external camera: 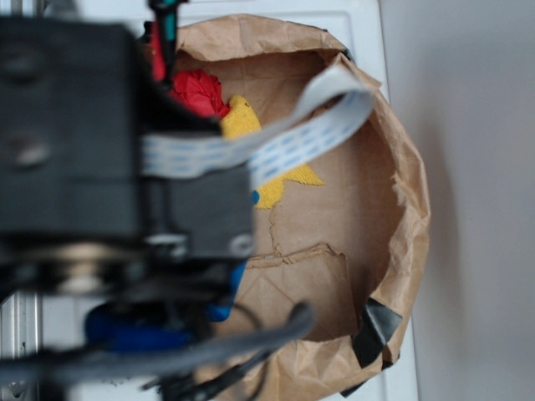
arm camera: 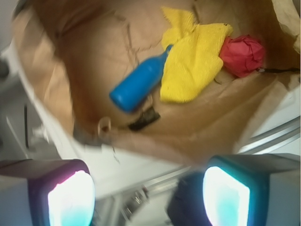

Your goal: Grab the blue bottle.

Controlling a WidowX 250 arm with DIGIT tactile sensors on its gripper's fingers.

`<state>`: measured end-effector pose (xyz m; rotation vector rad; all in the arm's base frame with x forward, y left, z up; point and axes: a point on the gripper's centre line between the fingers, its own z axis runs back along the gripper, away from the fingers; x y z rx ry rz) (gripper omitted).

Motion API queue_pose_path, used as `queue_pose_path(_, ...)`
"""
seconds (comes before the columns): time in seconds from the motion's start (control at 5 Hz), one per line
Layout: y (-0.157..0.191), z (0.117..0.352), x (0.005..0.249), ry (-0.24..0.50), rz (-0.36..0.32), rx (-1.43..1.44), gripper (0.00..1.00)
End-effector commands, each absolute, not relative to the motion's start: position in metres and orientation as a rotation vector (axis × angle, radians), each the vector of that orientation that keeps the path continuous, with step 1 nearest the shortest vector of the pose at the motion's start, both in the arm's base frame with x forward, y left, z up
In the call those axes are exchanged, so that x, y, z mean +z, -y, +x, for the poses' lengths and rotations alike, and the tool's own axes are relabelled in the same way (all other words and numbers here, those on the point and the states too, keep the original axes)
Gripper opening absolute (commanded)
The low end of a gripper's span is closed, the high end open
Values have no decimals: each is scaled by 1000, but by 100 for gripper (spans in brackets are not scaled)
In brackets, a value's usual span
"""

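In the wrist view the blue bottle [arm camera: 138, 84] lies on its side inside a brown paper bag [arm camera: 89, 42], its narrow neck touching a yellow cloth [arm camera: 193, 61]. My gripper [arm camera: 148, 190] is open, well short of the bottle and outside the bag's near rim. Its two glowing pads [arm camera: 70, 197] stand wide apart with nothing between them. In the exterior view my blurred arm [external camera: 100, 142] covers the bag's left half. Only a blue sliver [external camera: 255, 198] shows beside the yellow cloth [external camera: 251, 125], and I cannot tell whether it is the bottle.
A crumpled red cloth [arm camera: 242, 54] lies beyond the yellow cloth. A small dark clip-like piece [arm camera: 143, 120] sits by the bottle's base. The bag's rolled rim [external camera: 410, 192] stands up all around on a white surface [arm camera: 136, 165]. A grey ribbon cable [external camera: 276, 138] arches over the bag.
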<state>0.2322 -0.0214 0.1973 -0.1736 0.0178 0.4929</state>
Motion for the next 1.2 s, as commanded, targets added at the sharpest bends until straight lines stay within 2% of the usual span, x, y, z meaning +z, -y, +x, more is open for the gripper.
queue_pose_path(0.0, -14, 255, 153, 31, -228, 720, 100)
queue_pose_path(0.6, -14, 255, 153, 31, -228, 720, 100)
queue_pose_path(0.8, -21, 255, 138, 36, -318, 814, 100)
queue_pose_path(1.0, -18, 258, 112, 36, -314, 807, 100)
